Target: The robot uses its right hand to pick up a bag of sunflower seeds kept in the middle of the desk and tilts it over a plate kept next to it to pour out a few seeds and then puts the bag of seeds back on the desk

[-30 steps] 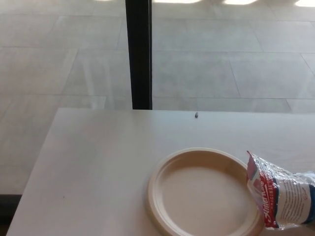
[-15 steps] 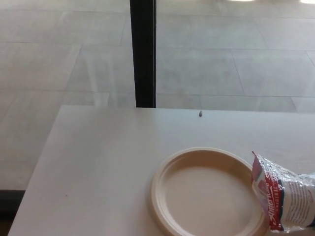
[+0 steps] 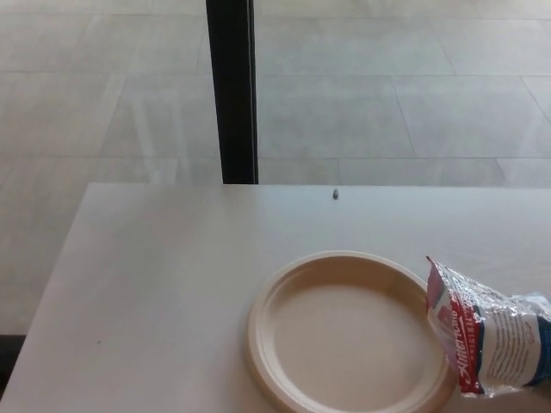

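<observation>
neither of our hands shows in the head view, so we cannot tell whether the right one is released, clenched or already on something — the same goes for the left.

working outward from where the right hand ought to enter, at the picture's right edge, the first thing we meet is the bag of sunflower seeds point(image 3: 492, 344). it lies on its side on the desk point(image 3: 155, 284), crinkled clear plastic with a red and white printed band, its torn or folded end pointing toward the plate point(image 3: 344, 334). that end touches or slightly overlaps the plate's right rim; the far end of the bag runs out of frame, so we cannot see whether anything holds it there.

the plate is a pale, round disposable one, sitting just left of the bag, and its well looks empty — no seeds in it. a single small dark speck, possibly a stray seed point(image 3: 335, 194), rests near the far edge of the desk, well apart from both. beyond the desk we see tiled floor and a dark vertical post point(image 3: 231, 90).

we judge the task is at its opening step: the bag looks unlifted and nothing has been poured. the next move calls for our right hand to come in from the right, close around the bag's body rather than its open end, lift it clear of the rim, then tip the mouth over the plate's middle gently enough to let out only a few seeds.
</observation>
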Available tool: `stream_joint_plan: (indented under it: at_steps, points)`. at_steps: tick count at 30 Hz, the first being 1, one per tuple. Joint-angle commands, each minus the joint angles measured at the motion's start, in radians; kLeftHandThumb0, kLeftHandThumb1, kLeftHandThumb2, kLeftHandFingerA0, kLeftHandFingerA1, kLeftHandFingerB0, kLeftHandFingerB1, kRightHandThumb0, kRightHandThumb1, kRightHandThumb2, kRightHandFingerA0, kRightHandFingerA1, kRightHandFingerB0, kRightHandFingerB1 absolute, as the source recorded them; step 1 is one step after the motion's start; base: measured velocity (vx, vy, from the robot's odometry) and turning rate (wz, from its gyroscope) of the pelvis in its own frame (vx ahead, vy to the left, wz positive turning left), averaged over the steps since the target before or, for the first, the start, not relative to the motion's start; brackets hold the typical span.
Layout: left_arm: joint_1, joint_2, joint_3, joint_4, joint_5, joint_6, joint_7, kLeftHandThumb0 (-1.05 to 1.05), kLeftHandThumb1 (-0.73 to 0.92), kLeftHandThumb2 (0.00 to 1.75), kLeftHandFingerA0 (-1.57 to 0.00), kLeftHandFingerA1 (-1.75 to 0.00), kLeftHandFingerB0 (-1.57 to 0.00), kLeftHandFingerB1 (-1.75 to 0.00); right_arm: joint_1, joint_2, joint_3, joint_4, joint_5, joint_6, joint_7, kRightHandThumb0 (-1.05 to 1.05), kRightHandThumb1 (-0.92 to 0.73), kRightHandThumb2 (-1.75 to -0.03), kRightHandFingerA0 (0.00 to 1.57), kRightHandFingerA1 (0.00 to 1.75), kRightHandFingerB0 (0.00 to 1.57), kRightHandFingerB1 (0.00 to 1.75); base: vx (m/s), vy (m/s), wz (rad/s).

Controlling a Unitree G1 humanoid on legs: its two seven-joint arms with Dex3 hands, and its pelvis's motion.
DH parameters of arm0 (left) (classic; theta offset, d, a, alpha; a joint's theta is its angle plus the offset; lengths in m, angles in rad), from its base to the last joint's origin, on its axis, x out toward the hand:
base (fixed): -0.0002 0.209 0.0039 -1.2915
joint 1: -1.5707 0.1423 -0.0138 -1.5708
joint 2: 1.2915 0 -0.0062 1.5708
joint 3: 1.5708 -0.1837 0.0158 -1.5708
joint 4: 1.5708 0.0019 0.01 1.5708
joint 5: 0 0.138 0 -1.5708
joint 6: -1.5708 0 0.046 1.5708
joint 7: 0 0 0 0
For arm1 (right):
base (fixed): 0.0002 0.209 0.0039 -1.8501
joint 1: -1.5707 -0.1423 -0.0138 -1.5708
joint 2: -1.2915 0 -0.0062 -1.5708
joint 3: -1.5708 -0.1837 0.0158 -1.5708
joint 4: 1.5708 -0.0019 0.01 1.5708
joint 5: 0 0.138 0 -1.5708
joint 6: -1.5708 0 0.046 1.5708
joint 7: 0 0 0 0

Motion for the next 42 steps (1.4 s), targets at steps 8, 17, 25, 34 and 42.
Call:
stream_joint_plan:
  at_steps: [8,17,25,34,42]
  points:
    - [-0.025,-0.005,0.066,0.003,-0.121,-0.07,-0.118,-0.71,0.72,0.61,-0.17,-0.53,-0.17,-0.32,0.026,-0.076,-0.046,-0.136,0.089,-0.093,0.158,-0.73,-0.44,-0.87,0.02,0.28,0.03,0.25,0.0,0.0,0.0]
    - [-0.009,-0.022,0.013,0.021,-0.075,-0.071,-0.08,-0.69,0.58,0.93,-0.21,-0.56,-0.15,-0.46,0.168,0.035,-0.007,0.051,0.055,-0.218,0.103,-0.64,-0.58,-0.58,0.36,0.49,0.24,0.31,0.0,0.0,0.0]
    - [0.0,-0.038,-0.042,0.038,-0.071,-0.065,-0.08,-0.67,0.69,0.59,-0.23,-0.48,-0.23,-0.34,0.212,0.089,0.008,0.255,0.045,-0.313,0.062,-0.51,-0.64,-0.59,0.54,0.59,0.45,0.43,0.0,0.0,0.0]
    - [0.011,-0.041,-0.051,0.037,-0.085,-0.061,-0.063,-0.63,0.69,0.6,-0.24,-0.49,-0.26,-0.36,0.23,0.057,0.006,0.372,0.055,-0.332,0.068,-0.52,-0.63,-0.59,0.51,0.65,0.47,0.48,0.0,0.0,0.0]
    - [0.025,-0.026,-0.061,0.049,-0.076,-0.064,-0.053,-0.67,0.69,0.61,-0.28,-0.5,-0.32,-0.34,0.19,0.031,-0.125,0.518,0.146,-0.123,-0.06,-0.51,-0.66,-0.6,0.43,0.7,0.42,0.47,0.0,0.0,0.0]
